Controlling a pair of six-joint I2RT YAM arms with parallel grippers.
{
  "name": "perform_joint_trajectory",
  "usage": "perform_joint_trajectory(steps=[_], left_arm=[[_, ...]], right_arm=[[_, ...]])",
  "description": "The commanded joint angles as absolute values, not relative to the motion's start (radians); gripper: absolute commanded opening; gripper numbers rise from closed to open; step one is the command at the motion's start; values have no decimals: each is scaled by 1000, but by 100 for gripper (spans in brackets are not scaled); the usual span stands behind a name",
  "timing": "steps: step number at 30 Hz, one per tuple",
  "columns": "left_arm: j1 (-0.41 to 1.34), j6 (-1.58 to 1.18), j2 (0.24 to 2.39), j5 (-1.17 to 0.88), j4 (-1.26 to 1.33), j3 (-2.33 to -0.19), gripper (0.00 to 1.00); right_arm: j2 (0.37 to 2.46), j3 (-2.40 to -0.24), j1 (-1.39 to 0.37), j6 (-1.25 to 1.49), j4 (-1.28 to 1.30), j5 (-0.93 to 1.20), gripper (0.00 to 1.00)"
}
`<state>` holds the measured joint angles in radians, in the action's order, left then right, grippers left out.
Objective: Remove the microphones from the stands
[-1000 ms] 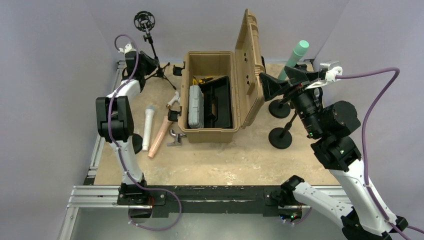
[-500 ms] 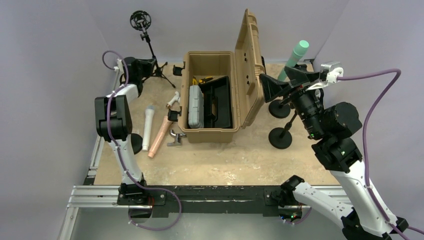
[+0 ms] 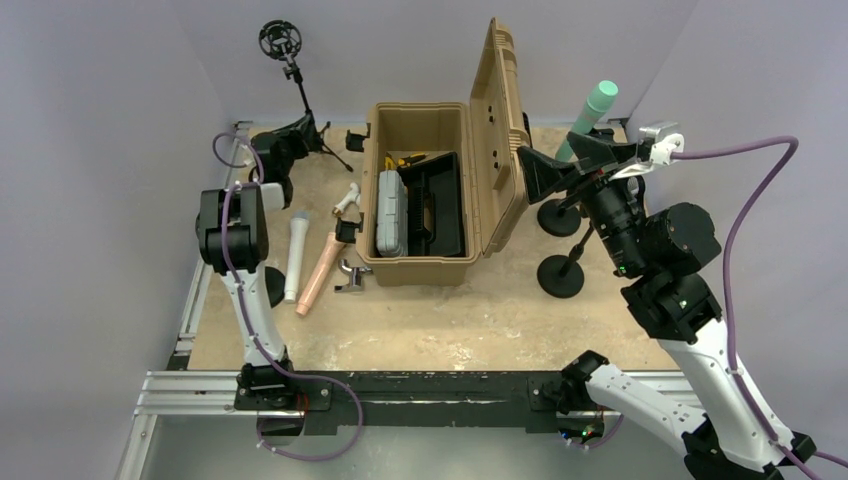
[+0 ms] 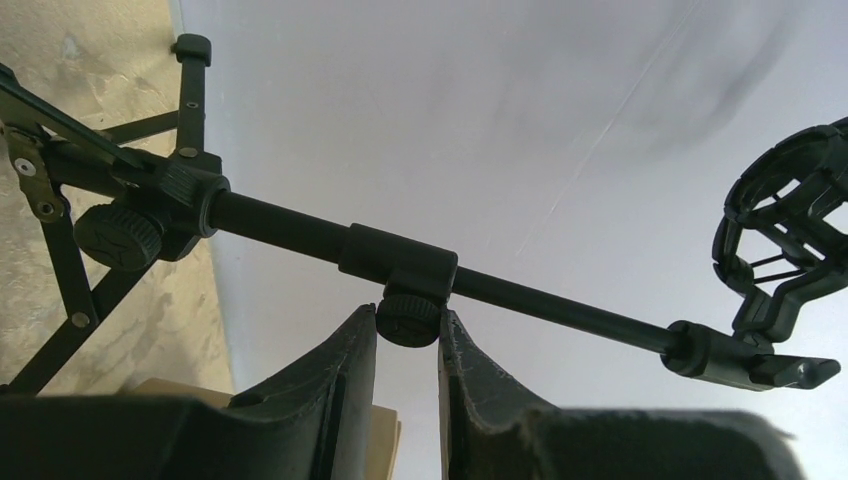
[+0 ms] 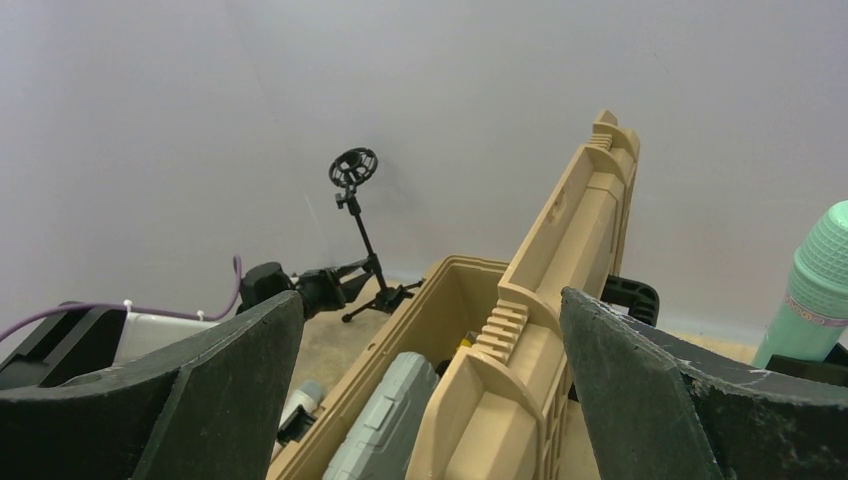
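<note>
Right wrist view — green microphone [image 5: 820, 280] just outside right claw [image 5: 430, 300].

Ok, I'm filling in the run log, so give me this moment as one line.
left fingers: shut on tripod stand knob | right fingers: open, empty | green microphone: not yet gripped

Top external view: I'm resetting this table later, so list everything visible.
tripod stand: one, black, far left corner
toolbox: one, tan, centre, lid open
case: one, grey, inside toolbox
white microphone: one, lying left of toolbox
pink microphone: one, lying beside the white one
green microphone: one, upright, right of lid
round-base stands: two, black, right of toolbox
clips: several, small, left of toolbox
left pincer: one, black, shut on tripod stand's knob
right pincer: one, black, open, raised by lid
</note>
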<state>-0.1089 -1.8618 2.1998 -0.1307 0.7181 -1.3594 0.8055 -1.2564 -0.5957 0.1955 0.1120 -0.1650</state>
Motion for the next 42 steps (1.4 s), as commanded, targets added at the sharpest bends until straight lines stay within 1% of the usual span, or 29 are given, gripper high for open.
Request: perform_joint_trajectory(steps=[1,2,5,6,7,10,14,17,21,25,31,34,37,42], left_arm=[[-116,-1931,2227,-114,783,-1355,0],[-116,-1929,2226,-120,786,-1353,3],[-119,-1904,2223,-138,783,-1349,6],[-121,-1881,2220,-148,780,-1351,9],[-123,-1859,2217,-160,775,-1353,14],[-129,-1758,2178,-200,707,-1358,38],[-138,-1561,2115,-244,574,-1386,53],[-140,-1398,2058,-230,482,-1394,58],[-135,-1170,2016,-209,385,-1439,59],[-108,-970,2022,-197,278,-1548,59],[-56,-650,2017,-106,105,-1640,59],[-20,-483,2016,-16,41,-1682,58],[-7,-381,2007,64,37,-1677,57],[19,-291,2007,130,65,-1673,56]], right_arm=[[808,-1258,-599,182,73,-157,99],[808,-1256,-599,184,72,-155,99],[805,-1252,-600,186,72,-153,99],[803,-1251,-599,186,74,-154,99],[802,-1251,-600,186,74,-155,99],[790,-1246,-599,186,73,-159,99],[775,-1225,-599,189,63,-160,99],[773,-1215,-600,191,60,-158,99],[769,-1208,-599,189,58,-162,99],[767,-1203,-600,189,54,-166,99],[768,-1196,-600,187,50,-174,99],[775,-1198,-600,187,45,-173,99],[787,-1203,-598,189,46,-167,99],[801,-1209,-600,195,46,-163,99]])
